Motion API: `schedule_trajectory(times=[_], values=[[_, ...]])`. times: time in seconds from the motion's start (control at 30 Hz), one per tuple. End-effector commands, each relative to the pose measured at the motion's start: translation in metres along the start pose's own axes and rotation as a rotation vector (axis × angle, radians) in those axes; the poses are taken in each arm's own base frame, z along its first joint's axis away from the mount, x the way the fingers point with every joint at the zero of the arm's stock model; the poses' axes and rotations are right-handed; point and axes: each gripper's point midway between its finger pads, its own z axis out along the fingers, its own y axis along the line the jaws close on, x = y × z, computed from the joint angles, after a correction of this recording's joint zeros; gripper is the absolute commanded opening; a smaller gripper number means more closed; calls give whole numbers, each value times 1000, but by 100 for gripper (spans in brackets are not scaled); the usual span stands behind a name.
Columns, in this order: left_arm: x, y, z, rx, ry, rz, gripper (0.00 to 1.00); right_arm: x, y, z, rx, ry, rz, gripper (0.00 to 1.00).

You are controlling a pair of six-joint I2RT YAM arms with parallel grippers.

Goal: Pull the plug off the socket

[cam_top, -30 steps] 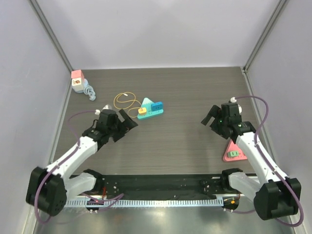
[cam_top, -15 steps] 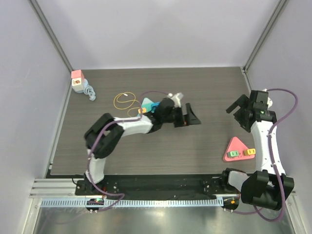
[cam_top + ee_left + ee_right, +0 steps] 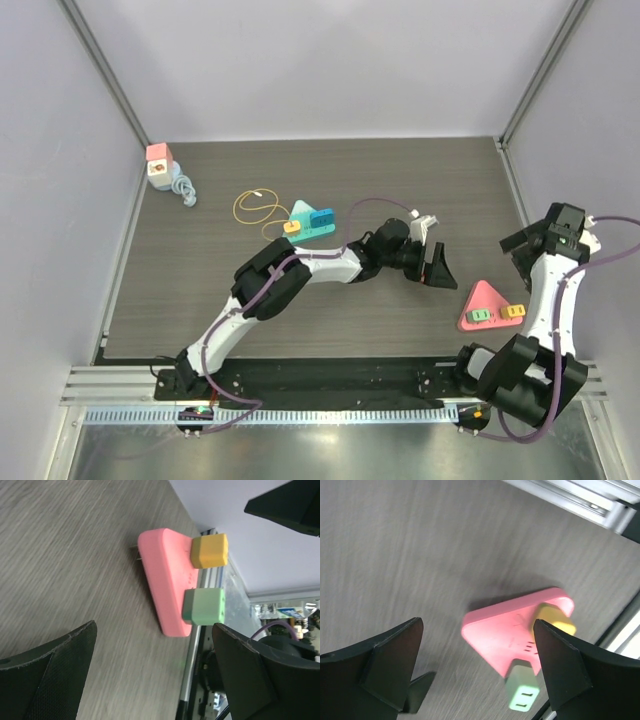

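Presently the pink socket lies flat on the bench toward its near right corner. It carries a green plug and a yellow plug side by side along its near edge, both seated. Each plug stands up out of the socket's top face, so I judge the pull must go straight up from the bench. The left claw, reached across the bench, is spread wide and holds nothing; the socket lies toward the near right of it. The right claw, likewise spread and empty, hangs on the socket's far-right side. Neither touches it. The left claw looks marginally closer, with the green plug on its side.
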Motion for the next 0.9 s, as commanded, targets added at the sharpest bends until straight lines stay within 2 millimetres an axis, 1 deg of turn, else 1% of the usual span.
schedule_trajectory(times=[0.0,0.07,0.1,0.17,0.2,0.27,0.4,0.47,0.6,0.63,0.77,0.87], values=[[-21,-19,-17,-2,-35,167,97,-3,-30,8,115,-53,86,98],[-17,-14,-18,-25,-19,168,97,-4,-43,7,160,-103,111,98],[-16,-13,-19,-28,-16,174,97,-2,-50,11,184,-125,123,98],[-13,-10,-20,-32,-9,168,97,0,-52,13,177,-141,143,98],[-12,-11,-20,-30,-7,169,97,5,-53,16,177,-132,149,98],[-12,-11,-21,-27,-15,175,97,13,-50,22,159,-102,160,98],[-12,-10,-22,-32,-13,185,97,25,-52,32,169,-49,150,98],[-13,-11,-22,-27,-17,185,97,32,-48,35,151,-15,147,97],[-12,-11,-23,-27,-18,184,97,46,-49,40,145,29,152,95],[-12,-11,-23,-27,-19,184,97,47,-49,40,139,30,154,94],[-13,-13,-23,-19,-21,185,97,51,-40,37,98,44,138,92],[-14,-14,-22,-19,-23,187,97,59,-26,35,43,61,101,89]])
